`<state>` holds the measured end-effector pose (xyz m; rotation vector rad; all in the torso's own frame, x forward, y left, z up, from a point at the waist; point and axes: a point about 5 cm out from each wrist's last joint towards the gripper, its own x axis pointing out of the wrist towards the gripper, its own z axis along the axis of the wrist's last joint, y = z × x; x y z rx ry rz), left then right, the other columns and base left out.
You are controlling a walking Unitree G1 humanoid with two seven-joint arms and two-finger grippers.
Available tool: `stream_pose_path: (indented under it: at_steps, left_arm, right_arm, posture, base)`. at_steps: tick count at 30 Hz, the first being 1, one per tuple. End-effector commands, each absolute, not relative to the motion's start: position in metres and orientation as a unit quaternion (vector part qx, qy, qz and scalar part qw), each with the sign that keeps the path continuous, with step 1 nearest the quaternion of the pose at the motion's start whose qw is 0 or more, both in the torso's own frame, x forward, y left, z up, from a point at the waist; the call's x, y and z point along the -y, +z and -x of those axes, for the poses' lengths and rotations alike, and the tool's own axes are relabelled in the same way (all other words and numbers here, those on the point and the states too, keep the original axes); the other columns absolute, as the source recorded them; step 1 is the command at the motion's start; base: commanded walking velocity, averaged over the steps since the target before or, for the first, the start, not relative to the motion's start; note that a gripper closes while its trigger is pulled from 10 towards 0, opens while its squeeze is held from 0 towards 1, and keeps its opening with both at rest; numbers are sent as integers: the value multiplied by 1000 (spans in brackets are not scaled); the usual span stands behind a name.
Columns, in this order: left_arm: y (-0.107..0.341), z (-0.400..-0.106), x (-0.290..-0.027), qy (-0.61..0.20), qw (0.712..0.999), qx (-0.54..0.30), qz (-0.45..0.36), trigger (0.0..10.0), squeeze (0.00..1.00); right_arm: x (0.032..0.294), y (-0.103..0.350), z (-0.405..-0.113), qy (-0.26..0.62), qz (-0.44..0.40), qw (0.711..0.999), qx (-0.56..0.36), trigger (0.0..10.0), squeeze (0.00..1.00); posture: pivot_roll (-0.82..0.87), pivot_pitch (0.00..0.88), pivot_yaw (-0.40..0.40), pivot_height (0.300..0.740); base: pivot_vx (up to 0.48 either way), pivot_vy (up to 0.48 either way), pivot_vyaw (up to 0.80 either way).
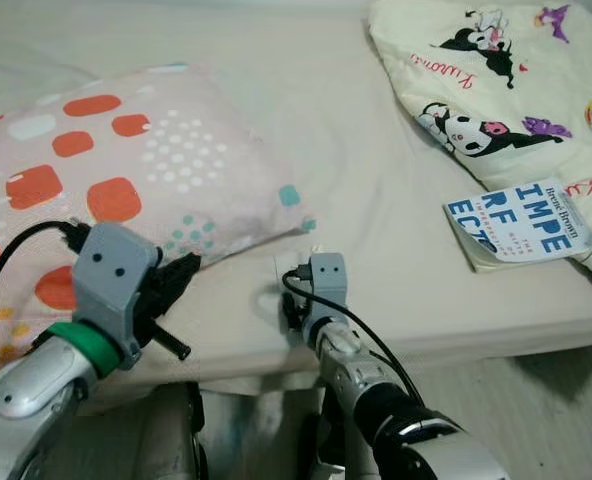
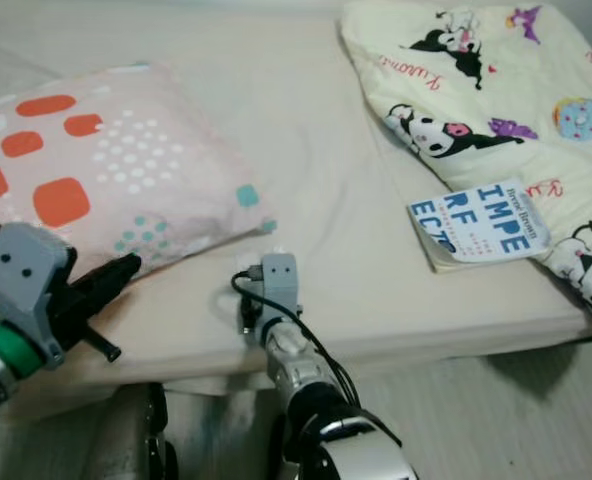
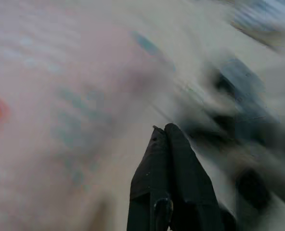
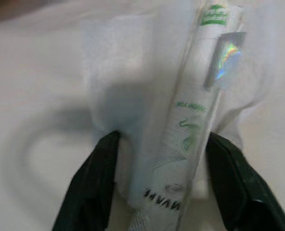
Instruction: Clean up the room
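Gripping a soft white tissue pack [image 4: 181, 120] — glossy wrapper, green print — my right gripper [image 4: 157, 185] pinches it between both fingers at lower centre of the eye views, on the cream bed sheet [image 1: 376, 200]. Left gripper [image 3: 164, 139], lower left beside the spotted pillow [image 1: 126, 160], fingers pressed together. A book [image 1: 521, 225] lies centre right.

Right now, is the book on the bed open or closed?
Closed: the book lies flat on the bed, front cover up, its page edges stacked together beneath.

Soft cloth pillow [image 1: 126, 170], glossy paper book [image 1: 521, 225]
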<state>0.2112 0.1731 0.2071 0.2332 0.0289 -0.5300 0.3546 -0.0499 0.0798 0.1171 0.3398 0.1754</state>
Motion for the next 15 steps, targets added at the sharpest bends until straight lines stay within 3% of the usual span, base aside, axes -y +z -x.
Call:
stream_pose_path:
  at_steps: [1,7,15]
  left_arm:
    - [199,-195,-167,-313,943,-54,-96,10000,0]
    - [181,-157,-167,-396,901,-143,-106,10000,0]
    - [168,-141,-165,-394,897,-176,-99,10000,0]
  right_arm:
    - [19,70,-340,114,-91,968,-204,0,0]
    - [19,72,-341,108,-103,968,-202,0,0]
    - [23,68,-340,104,-112,967,-203,0,0]
  posture:
    - [301,389,-31,602]
    - [303,388,-23,602]
    - [298,385,-21,602]
  base:
    - [0,0,0]
    - [0,0,0]
    - [0,0,0]
